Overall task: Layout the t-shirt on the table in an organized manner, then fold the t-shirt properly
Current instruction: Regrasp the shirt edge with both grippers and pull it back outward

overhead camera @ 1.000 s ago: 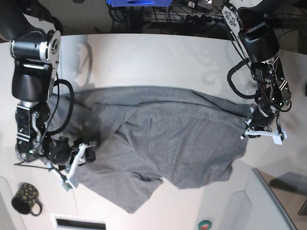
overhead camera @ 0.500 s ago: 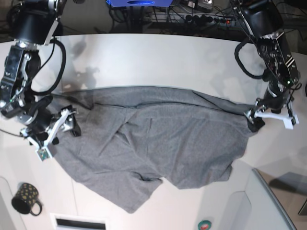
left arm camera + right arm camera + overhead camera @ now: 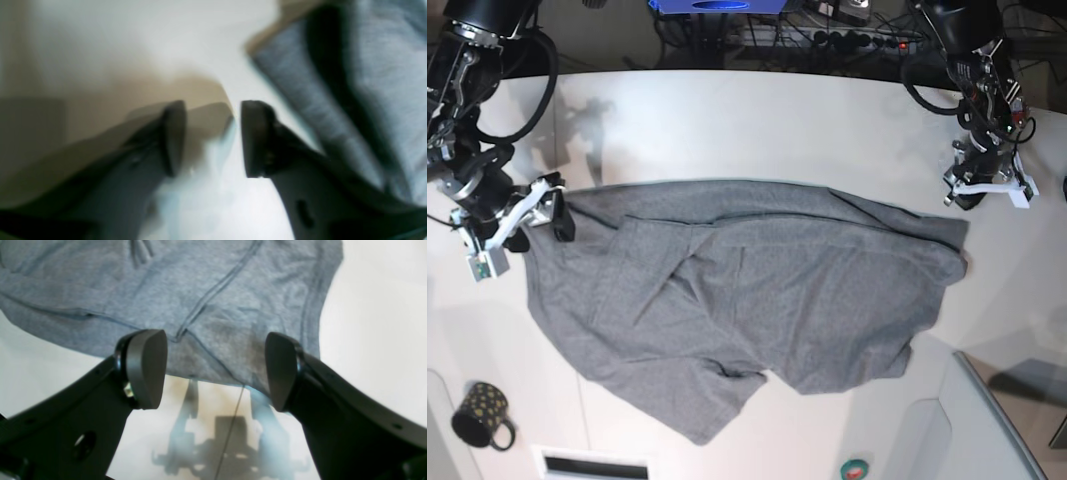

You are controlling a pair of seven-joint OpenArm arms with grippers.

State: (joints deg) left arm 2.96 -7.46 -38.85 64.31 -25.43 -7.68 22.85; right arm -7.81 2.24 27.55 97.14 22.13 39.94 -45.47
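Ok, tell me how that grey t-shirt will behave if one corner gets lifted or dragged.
The t-shirt will probably droop and trail rather than hold its shape: it lies limp, with creases and overlapping folds. It looks thin and light for its spread, so a pull likely moves it easily. On the smooth white table it may slide and bunch instead of flattening.
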